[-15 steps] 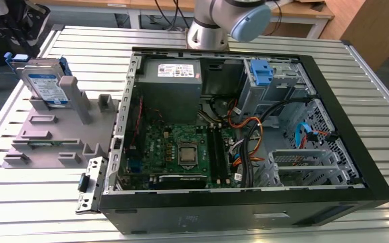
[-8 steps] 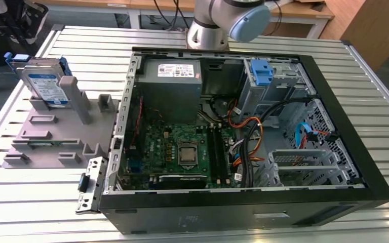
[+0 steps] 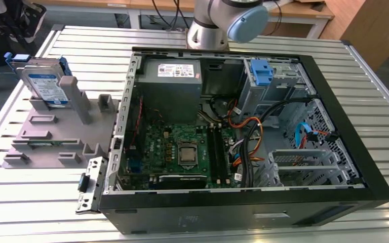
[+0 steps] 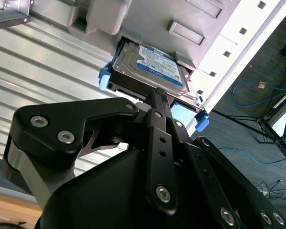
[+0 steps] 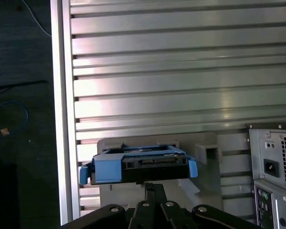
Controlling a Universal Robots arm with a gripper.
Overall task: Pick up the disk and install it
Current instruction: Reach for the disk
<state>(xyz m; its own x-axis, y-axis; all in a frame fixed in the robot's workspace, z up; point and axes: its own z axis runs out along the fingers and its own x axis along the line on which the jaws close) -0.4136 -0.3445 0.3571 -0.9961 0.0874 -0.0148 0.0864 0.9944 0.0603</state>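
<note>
From where I stand the disk (image 3: 46, 85) has not been lifted. It stands on edge in the grey holder (image 3: 52, 136) on the slatted table (image 3: 32, 192), towards the exterior view's left, well apart from the open computer case (image 3: 343, 116), and nothing has hold of it.

The step in hand looks to me like the approach for the pick. In both wrist views the gripper (image 4: 154, 94) (image 5: 153, 186) has its fingers drawn together with nothing between them. The jaws would need to part before they can straddle the drive.

To do this well, I'd keep the tool in line with the slot and centred on the disk's upper edge. It should grip the flat metal faces, not the blue carrier rails, which look likely to flex. A straight pull along the holder's slot should stop the carrier snagging.

The disk (image 4: 150, 64) (image 5: 138, 164) lies directly ahead of the fingertips, its blue-framed edge turned towards them and its labelled face showing in the second wrist view. I cannot tell whether the tips touch that edge
</note>
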